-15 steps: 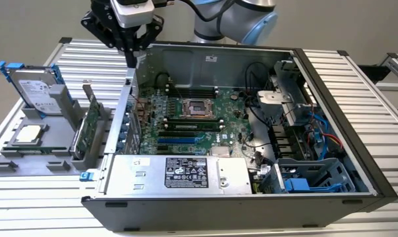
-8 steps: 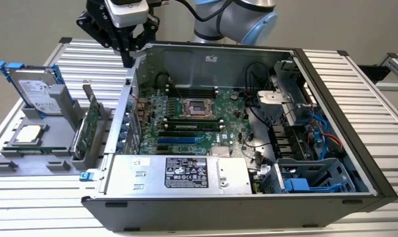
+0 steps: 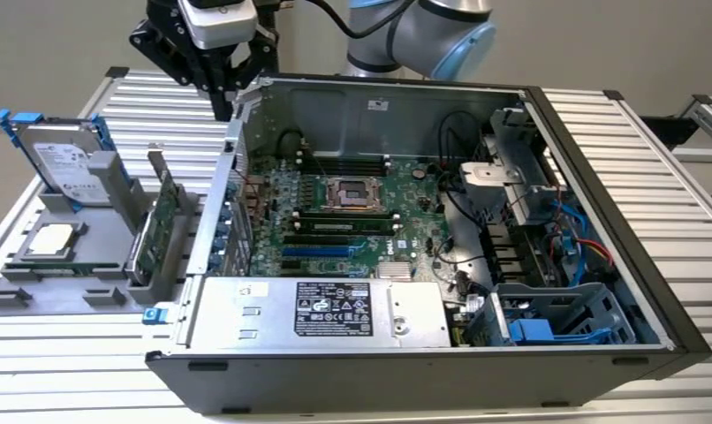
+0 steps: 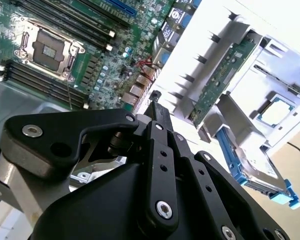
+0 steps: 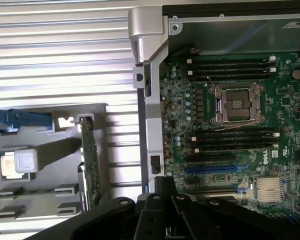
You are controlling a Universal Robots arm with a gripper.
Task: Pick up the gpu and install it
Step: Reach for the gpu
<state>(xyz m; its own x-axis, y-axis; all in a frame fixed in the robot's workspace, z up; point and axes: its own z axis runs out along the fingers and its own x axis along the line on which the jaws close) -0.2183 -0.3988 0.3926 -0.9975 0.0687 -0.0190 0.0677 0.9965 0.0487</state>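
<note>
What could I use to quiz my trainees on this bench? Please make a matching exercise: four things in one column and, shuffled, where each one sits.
Things:
1. gpu
2. hard drive
3. processor chip
4. gripper

Places:
A. lying flat in the grey holder
B. above the computer case, over its wall at the exterior view's left
C. standing on edge in a holder slot beside the case
D. propped upright at the holder's far end

Pairs: 1-C, 2-D, 3-A, 4-B.

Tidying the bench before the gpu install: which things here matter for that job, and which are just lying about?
Job: gpu upright in grey holder; open computer case; gripper above its edge.
Lying about: hard drive; processor chip.
</note>
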